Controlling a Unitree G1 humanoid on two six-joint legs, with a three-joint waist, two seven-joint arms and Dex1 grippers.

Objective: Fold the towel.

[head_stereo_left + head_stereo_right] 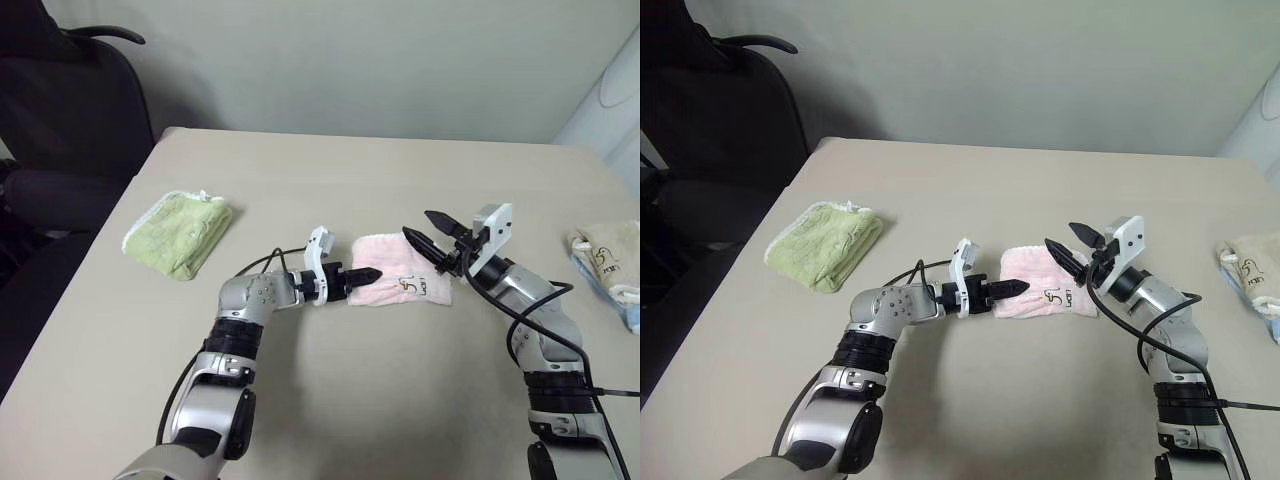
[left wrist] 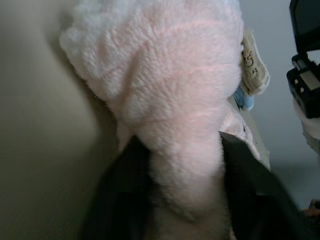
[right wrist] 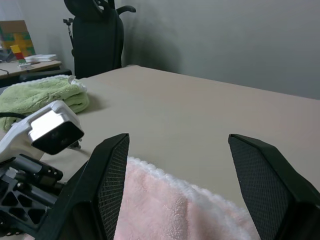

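Fingers of the left gripper (image 1: 362, 275) are pinched on the near-left edge of the pink towel (image 1: 400, 283); the left wrist view shows a bunch of pink terry squeezed between the two black fingers (image 2: 125, 200). Fingers of the right gripper (image 1: 432, 237) stand wide apart and hold nothing, raised just above the towel's right end, with the white corded edging (image 3: 165, 177) showing between and below them in the right wrist view.

That towel lies folded into a compact oblong on the beige surface (image 1: 400, 170), stretching between the two sets of fingers, its small embroidered mark (image 1: 408, 286) facing up near the right fingers. Well to the left of the left fingers a light green towel (image 1: 180, 232) sits folded on the surface. Far to the right of the right fingers, at the surface's edge, lies a beige towel (image 1: 607, 252) with blue cloth under it. Beyond the surface's far-left corner stands a black office chair (image 1: 70, 90).
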